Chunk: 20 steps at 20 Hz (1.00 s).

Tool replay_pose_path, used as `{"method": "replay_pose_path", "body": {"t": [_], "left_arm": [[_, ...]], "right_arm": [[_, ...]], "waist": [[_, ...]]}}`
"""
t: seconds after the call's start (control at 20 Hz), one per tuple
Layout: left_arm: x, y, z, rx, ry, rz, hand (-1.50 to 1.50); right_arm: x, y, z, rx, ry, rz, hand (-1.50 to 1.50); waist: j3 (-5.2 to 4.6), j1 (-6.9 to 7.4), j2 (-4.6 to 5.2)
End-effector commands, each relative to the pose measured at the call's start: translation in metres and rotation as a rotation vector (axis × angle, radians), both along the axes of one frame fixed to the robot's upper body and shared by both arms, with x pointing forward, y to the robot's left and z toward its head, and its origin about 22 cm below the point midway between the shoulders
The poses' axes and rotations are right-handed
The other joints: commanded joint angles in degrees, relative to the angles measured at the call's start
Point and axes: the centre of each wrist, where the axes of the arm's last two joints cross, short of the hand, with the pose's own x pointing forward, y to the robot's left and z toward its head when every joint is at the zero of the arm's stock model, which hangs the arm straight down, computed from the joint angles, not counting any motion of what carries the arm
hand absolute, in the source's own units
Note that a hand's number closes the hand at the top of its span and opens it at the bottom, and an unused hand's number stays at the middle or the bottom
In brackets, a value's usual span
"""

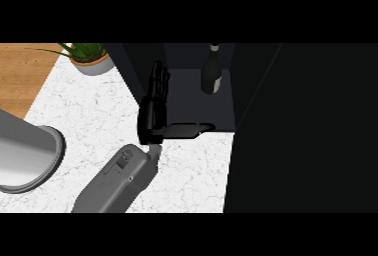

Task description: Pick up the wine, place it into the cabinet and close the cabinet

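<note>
A dark wine bottle (pixel 212 75) with a white label stands upright inside the black cabinet (pixel 295 125), toward the back of its open compartment. My left hand (pixel 155 107) reaches up from the grey forearm to the cabinet's left edge, its fingers straight and pointing away from me along the left wall. The thumb sticks out to the right over the compartment's floor. The bottle stands apart from this hand, further in and to the right. The cabinet's door panel fills the right side of the view. My right hand does not show.
A potted green plant (pixel 90 57) in a grey pot stands at the back left on the white marble counter (pixel 96 110). A large grey round vessel (pixel 26 160) sits at the left edge. Wooden surface (pixel 22 70) shows at the far left.
</note>
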Motion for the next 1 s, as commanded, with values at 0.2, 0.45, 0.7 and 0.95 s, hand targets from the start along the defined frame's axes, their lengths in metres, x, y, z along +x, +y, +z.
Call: {"method": "replay_pose_path", "body": {"t": [0.2,0.45,0.7,0.95], "left_arm": [[-0.060,0.004,0.016,-0.046,-0.017,-0.043,-1.50],[-0.104,0.004,-0.002,-0.065,-0.031,-0.008,-1.50],[-0.126,0.030,-0.001,-0.046,-0.034,-0.010,-1.50],[-0.148,0.053,0.005,-0.034,-0.030,0.026,-1.50]], "right_arm": [[-0.040,-0.005,0.037,0.042,-0.078,0.057,-1.50],[-0.034,-0.001,0.036,0.026,-0.064,0.054,-1.50],[-0.031,0.002,0.026,-0.170,-0.002,0.243,1.50],[-0.048,0.016,0.031,-0.125,0.057,0.464,1.50]], "waist": [[0.01,-0.58,0.16],[-0.03,-0.90,0.52],[-0.01,-1.06,0.38],[-0.04,-0.83,0.23]]}}
